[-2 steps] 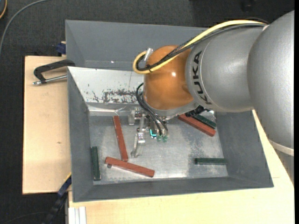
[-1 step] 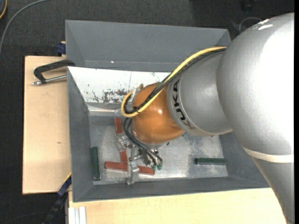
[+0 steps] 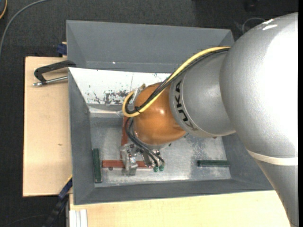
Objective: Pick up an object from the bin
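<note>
I can't tell if my gripper (image 3: 131, 164) is open over the red stick (image 3: 111, 164), probably light and stiff; grab its middle.

Thing: red bar (image 3: 111, 164), the piece directly under the gripper (image 3: 131, 163).
Look: long, thin and flat, a dull brick red, with straight edges.
Pose: lying flat on the floor of the bin (image 3: 78, 141), running left to right, parallel to the near wall.
Place: near-left part of the floor, close to the near wall.
Visible parts: the left stretch is in plain sight; a short piece shows again to the right of the gripper; the middle is covered by it.
Neighbours: its left end is just beside an upright-running green bar (image 3: 97, 165); whether they touch cannot be told. A dark green bar (image 3: 213, 163) lies well apart to the right.
</note>
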Tool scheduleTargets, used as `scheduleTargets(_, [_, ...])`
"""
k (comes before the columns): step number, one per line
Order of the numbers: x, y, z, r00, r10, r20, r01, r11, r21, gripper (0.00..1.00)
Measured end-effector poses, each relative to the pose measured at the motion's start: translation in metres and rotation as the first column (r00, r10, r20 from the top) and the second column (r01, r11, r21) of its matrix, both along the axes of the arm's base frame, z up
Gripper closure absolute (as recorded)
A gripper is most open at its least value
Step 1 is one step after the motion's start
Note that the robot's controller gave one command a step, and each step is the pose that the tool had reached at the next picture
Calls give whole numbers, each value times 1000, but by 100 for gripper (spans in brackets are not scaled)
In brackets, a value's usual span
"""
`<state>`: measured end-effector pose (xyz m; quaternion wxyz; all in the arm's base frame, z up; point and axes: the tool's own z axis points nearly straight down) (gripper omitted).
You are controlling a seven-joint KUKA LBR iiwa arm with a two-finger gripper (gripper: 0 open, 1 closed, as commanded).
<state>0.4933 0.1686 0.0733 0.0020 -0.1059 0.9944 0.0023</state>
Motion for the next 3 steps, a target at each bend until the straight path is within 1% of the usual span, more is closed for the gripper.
scheduleTargets(1, [-1,-2,-2,1000,-1,-3,1,1000,-3,0])
scheduleTargets(2, [2,-1,1,1000,-2,7,2,1000,1,100])
scheduleTargets(3, [-1,-2,-2,1000,-1,-1,1,1000,-2,0])
